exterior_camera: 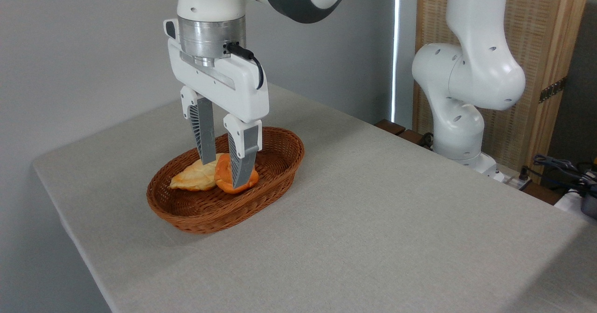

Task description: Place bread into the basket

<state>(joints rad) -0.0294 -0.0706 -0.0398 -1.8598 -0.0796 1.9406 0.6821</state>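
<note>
Pincer [223, 168] hovers open above the bread [235, 178], which lies inside the basket [196, 215] beside a paler piece [193, 177]. Grip or release: no grip now. Advise lifting straight up.

Wicker, cloth and plastic under my arm

The basket [275, 156] is woven reddish-brown wicker, rough; the bread [224, 175] looks glossy orange. The counter [373, 219] wears matt grey cloth. My gripper [223, 170] has smooth white plastic housing, ribbed grey fingers [204, 135] and a brushed-metal collar.

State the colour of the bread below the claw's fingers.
Glossy orange bread, lying in the basket; the fixed camera, the only view, shows it.
</note>
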